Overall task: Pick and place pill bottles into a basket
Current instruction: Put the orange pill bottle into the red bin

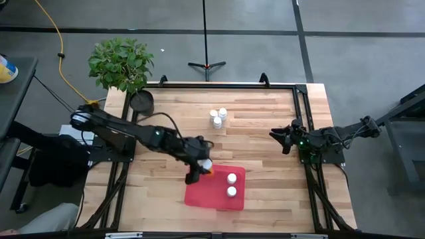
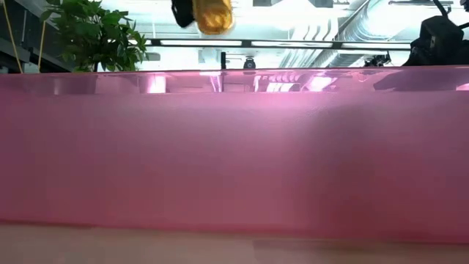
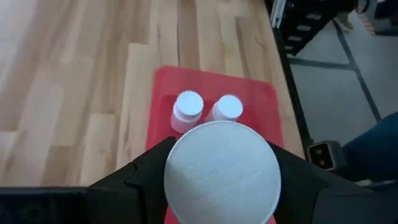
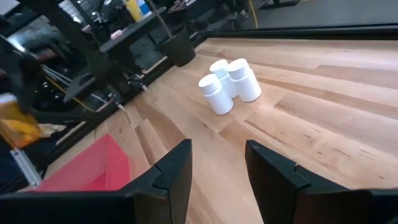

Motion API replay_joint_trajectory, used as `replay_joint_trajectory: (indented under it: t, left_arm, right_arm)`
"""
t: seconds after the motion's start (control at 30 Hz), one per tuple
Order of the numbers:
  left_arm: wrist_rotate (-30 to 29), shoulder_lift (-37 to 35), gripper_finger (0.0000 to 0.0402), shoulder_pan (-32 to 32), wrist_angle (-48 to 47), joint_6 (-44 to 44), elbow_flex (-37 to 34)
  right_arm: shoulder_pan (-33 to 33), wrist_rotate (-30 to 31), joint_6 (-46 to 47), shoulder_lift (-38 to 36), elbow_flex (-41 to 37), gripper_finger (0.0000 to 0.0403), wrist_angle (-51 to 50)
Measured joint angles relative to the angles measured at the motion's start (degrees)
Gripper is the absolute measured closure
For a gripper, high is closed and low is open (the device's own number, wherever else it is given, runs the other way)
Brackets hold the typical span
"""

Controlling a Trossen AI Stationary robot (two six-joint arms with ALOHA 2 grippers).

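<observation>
We see the left gripper point(image 1: 201, 167) gripping an orange bottle point(image 1: 207, 166) by its body, white cap up, over the left far corner of the red basket point(image 1: 202, 194). Two bottles point(image 1: 231, 185) stand inside the basket, and three more point(image 1: 218, 117) cluster near the table's far middle. The right gripper point(image 1: 275, 135) waits partly open at the right side, holding nothing.
</observation>
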Motion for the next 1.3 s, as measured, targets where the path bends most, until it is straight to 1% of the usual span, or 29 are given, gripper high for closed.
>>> replay_joint_trajectory:
  t: [0.13, 0.3, 0.4, 0.47, 0.53, 0.6, 0.67, 0.77, 0.83, 0.9, 1.0, 1.03, 1.07, 1.13, 1.2, 1.3]
  left_arm:
    - [-0.11, 4.39, 0.017, -0.43, 2.66, -0.32, -0.06]
    - [-0.24, 9.45, 0.017, -0.27, 2.72, -1.24, -0.07]
    - [-0.28, 12.5, 0.0158, -0.3, 5.15, -1.0, 0.03]
    - [-0.28, 13.84, 0.0148, -0.36, 4.62, -0.83, -0.1]
    - [-0.28, 15.68, 0.0149, -0.36, 7.35, -0.81, -0.04]
    - [-0.27, 16.64, 0.016, -0.36, 7.26, -0.81, -0.14]
    - [-0.26, 17.51, 0.017, -0.36, 9.52, -0.81, -0.03]
    - [-0.26, 18.06, 0.017, -0.36, 9.37, -0.44, -0.1]
    - [-0.87, 19.03, 0.017, -0.27, 11.51, 0.25, 0.05]
    - [-1.44, 19.28, 0.016, -0.27, 10.52, 0.61, -0.13]
    - [-1.89, 20.7, 0.0139, -0.27, 13.02, 2.7, 0.15]
    - [-2.51, 20.87, 0.0137, -0.27, 12.26, 3.26, -0.07]
    - [-2.69, 21.18, 0.0138, -0.27, 11.74, 3.54, -0.24]
    - [-3.28, 22.35, 0.0149, -0.27, 15.08, 3.89, 0.05]
    - [-4.4, 22.6, 0.0162, -0.27, 14.33, 3.89, -0.1]
    - [-4.71, 23.46, 0.0163, -0.25, 15.36, 4.28, -0.07]
  right_arm:
    - [0.0, -1.41, -0.02, 0.51, 0.02, 0.0263, -0.18]
    - [0.0, -3.05, 0.0, 0.81, 0.02, 0.0263, -0.19]
    - [0.0, -3.4, -0.02, 0.91, 0.02, 0.0263, -0.24]
    - [0.0, -3.3, -0.02, 1.28, 0.02, 0.0263, -0.23]
    - [0.0, -3.44, -0.02, 1.42, 0.02, 0.0263, -0.29]
    - [0.0, -3.29, -0.02, 2.01, 0.02, 0.0263, -0.26]
    - [0.0, -3.57, -0.02, 2.2, 0.0, 0.0263, -0.33]
    - [0.0, -3.71, -0.07, 2.68, 0.0, 0.0263, -0.37]
    - [0.0, -3.66, -0.33, 2.75, 0.0, 0.0263, -0.34]
    - [0.0, -3.61, -0.44, 2.86, 0.0, 0.0263, -0.35]
    - [0.0, -3.58, -0.46, 2.94, 0.0, 0.0263, -0.33]
    - [0.0, -3.64, -0.46, 3.01, 0.0, 0.0263, -0.35]
    - [0.0, -3.64, -0.46, 3.01, 0.0, 0.0263, -0.33]
    - [0.0, -3.82, -0.46, 3.0, 0.0, 0.0263, -0.35]
    - [0.0, -4.05, -0.48, 3.03, 0.0, 0.0263, -0.35]
    - [-0.02, -5.01, -0.94, 3.2, -0.02, 0.0263, -0.34]
